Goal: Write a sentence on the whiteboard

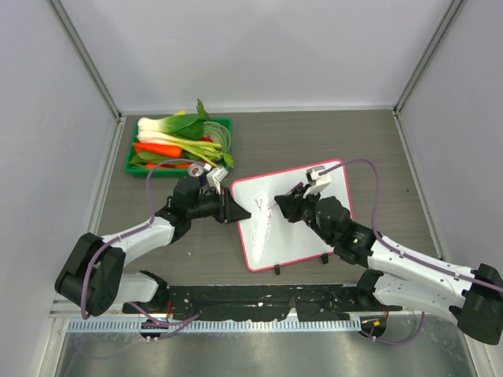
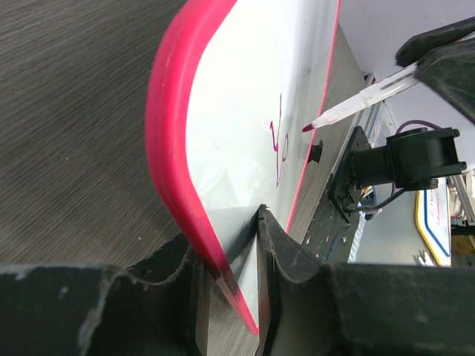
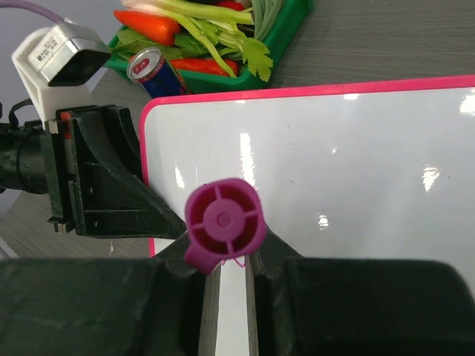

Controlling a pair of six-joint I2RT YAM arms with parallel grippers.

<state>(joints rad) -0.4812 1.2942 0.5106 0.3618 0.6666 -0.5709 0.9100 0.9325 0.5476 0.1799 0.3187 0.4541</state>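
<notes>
I hold board and marker at the centre of the top view.
My left gripper (image 2: 256, 222) pinches the whiteboard (image 1: 295, 236) by its pink left edge; my right gripper (image 3: 226, 259) grips a pink marker (image 2: 356, 100), tip beside the pink handwriting (image 2: 278, 144); vegetable tray (image 1: 134, 161) upper left.

Left gripper (image 1: 238, 211) and right gripper (image 1: 283, 206) clamped, arms angled inward

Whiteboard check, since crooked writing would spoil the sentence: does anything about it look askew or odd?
Yes. The whiteboard sits rotated on the table, not square to its edges. The left gripper pinches its left rim, which likely steadies it. No damage or spill shows.
</notes>
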